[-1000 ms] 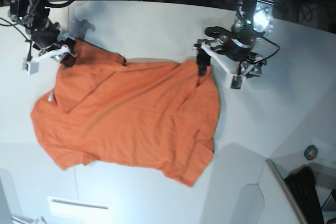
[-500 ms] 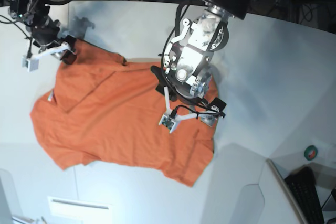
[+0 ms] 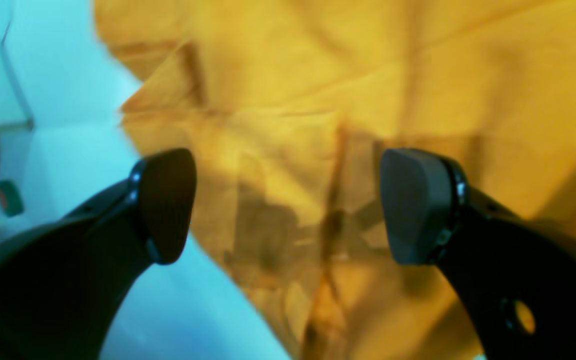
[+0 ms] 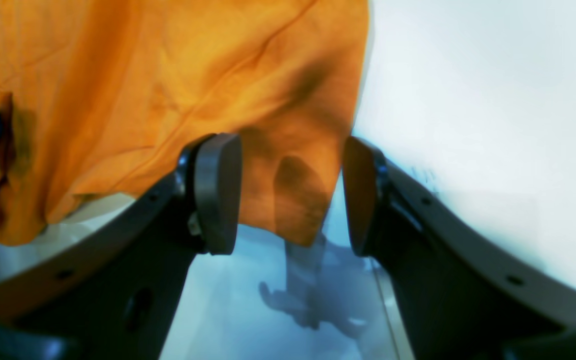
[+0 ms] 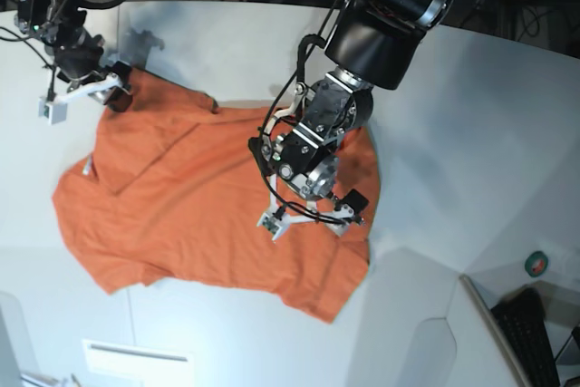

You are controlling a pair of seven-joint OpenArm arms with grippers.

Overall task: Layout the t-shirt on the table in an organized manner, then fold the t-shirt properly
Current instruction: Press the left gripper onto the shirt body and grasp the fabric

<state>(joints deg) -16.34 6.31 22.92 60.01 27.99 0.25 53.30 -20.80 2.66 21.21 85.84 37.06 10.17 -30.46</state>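
White desk carrying the t-shirt, which lies spread but unfolded across its middle, one sleeve turned under and diagonal creases running over the body; the layout step is judged to be in hand, no fold made yet.

T-shirt: the orange cloth lies mostly flat, its lower hem nearest the camera in the base view and one corner drawn up toward the far desk edge.

Right gripper: at that far corner of the t-shirt. In the right wrist view a flap of cloth lies between the fingers, which stand partly apart; whether they pinch the cloth or merely straddle it cannot be told. The cloth lies flat on the desk here, suggesting the corner is kept in place so that the body can be drawn taut.

Left gripper: above the t-shirt's hem side, over a rumpled zone of overlapping layers. Its fingers are spread wide with nothing between them, and cloth and a strip of bare desk show through the gap; the pose reads as an approach to a fresh hold on the hem, probably to pull out the wrinkles.

Beyond the t-shirt: a roll of tape sits near the desk's edge, well apart from the cloth.
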